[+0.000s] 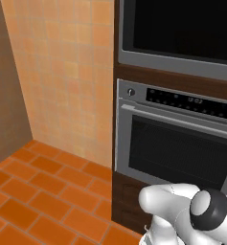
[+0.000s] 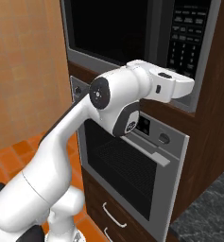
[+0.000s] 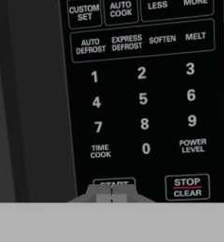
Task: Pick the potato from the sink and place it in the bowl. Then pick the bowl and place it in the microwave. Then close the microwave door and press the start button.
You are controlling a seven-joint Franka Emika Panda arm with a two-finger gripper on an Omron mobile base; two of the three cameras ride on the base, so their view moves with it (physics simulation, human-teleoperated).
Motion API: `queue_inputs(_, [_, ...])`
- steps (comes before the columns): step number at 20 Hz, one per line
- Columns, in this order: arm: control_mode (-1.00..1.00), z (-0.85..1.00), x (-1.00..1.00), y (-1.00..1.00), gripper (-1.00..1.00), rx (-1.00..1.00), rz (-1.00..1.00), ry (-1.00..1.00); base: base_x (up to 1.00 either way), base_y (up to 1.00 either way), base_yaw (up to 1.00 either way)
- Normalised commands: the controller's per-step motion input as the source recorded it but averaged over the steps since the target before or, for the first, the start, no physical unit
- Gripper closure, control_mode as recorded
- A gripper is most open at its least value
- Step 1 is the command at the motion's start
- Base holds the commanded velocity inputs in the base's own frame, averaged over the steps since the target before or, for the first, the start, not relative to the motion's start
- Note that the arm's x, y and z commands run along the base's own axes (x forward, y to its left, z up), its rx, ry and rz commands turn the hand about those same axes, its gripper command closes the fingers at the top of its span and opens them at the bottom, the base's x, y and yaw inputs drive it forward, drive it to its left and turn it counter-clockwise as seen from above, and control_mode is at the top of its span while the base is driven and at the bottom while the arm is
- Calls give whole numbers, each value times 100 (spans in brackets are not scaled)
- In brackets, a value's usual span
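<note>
While the grey-framed, black-glass microwave door (image 1: 182, 33) sat shut above the steel-fronted oven (image 1: 175, 139) in the left base view, the right base view showed the boxy built-in microwave (image 2: 132, 33). Hand view: the gripper (image 3: 112, 193), fully closed and empty, met the START button (image 3: 114, 183).

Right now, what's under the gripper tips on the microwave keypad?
The shut gripper sits over the START key; its label is half covered. STOP/CLEAR beside it is clear. Actual contact can't be judged.
</note>
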Motion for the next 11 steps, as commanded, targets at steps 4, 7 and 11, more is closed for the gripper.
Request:
queue_inputs(4, [-100,-11,59,-7,100,1,5,2,0,0,0])
queue_inputs(7, [-100,-12,85,-32,100,9,19,6,0,0,0])
queue_inputs(11, [-100,-13,81,-35,100,9,21,5,0,0,0])
